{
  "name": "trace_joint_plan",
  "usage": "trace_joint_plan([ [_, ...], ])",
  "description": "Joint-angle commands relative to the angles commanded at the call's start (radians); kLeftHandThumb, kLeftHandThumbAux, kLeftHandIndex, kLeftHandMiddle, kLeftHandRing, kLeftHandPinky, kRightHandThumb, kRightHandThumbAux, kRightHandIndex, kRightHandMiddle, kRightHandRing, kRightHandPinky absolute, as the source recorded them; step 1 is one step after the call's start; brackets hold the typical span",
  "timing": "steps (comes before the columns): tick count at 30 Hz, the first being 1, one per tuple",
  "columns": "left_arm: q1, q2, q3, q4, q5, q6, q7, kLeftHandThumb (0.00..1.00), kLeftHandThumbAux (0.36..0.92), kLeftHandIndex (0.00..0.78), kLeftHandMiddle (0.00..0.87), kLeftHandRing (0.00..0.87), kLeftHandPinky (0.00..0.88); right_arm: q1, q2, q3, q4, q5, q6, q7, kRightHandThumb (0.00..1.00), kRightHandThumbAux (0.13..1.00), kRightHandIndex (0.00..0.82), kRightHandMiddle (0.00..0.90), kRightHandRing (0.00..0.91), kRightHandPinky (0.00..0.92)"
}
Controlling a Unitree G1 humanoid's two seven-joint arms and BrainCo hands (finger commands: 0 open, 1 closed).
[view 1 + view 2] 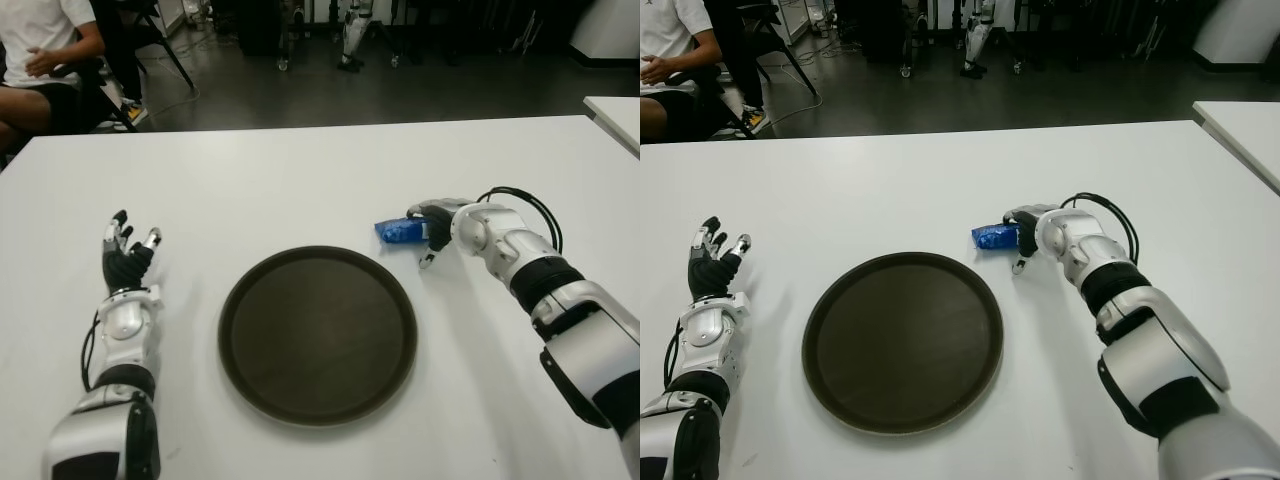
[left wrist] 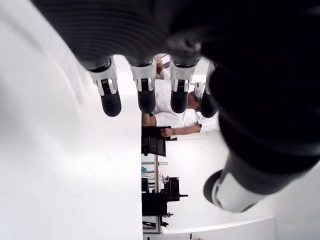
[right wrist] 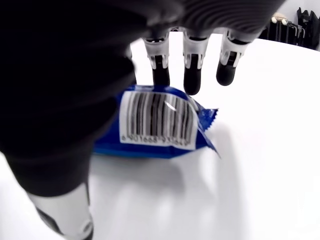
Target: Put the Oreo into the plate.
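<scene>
Lying empty nearest the camera, the plate [image 1: 317, 335] is waiting on the bench [image 1: 300, 190]. Just beyond its rim, the right robot hand [image 1: 432, 232] is reaching over the blue Oreo pack [image 1: 398, 231], fingers [image 3: 192, 75] extended and not yet gripping, so pickup and placing are remaining. Left of the plate, the left robot hand [image 1: 128, 252] is idling with fingers spread.

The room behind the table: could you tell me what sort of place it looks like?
Probably a robotics lab or workshop. A bare white table holds only a plate and a blue Oreo pack; behind stand equipment stands on wheels, and a seated person watches.

1. A robotics lab: a plain white tabletop [image 1: 300, 180] fills the frame.
2. Top centre, a second robot's legs [image 1: 352, 40] stand on dark floor.
3. Upper left, a seated person [image 1: 40, 60] beside cables.
</scene>
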State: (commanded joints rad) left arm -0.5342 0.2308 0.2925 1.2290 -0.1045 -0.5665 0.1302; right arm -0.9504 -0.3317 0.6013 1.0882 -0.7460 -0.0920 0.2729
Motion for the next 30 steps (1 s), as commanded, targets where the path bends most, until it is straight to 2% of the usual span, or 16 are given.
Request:
trace_joint_plan([
  [10, 0.002, -0.017, -0.005, -0.015, 0.007, -0.007, 0.019, 0.0, 0.764, 0.0, 0.0, 0.0, 0.009, -0.032, -0.002, -0.043, -0.002, 0.044, -0.021, 0.027, 0.0, 0.82, 0.085, 0.098, 0.082, 0.026],
  [17, 0.003, -0.019, -0.008, -0.019, 0.008, -0.008, 0.029, 0.0, 0.744, 0.001, 0.007, 0.006, 0.021, -0.056, 0.019, -0.058, 0.017, 0.056, 0.016, 0.022, 0.0, 0.846, 0.092, 0.086, 0.08, 0.035],
  [30, 0.006, -0.023, -0.012, -0.025, 0.018, -0.021, 0.029, 0.0, 0.76, 0.0, 0.004, 0.0, 0.018, -0.094, 0.051, -0.073, 0.057, 0.068, 0.04, 0.022, 0.0, 0.828, 0.079, 0.087, 0.065, 0.013],
])
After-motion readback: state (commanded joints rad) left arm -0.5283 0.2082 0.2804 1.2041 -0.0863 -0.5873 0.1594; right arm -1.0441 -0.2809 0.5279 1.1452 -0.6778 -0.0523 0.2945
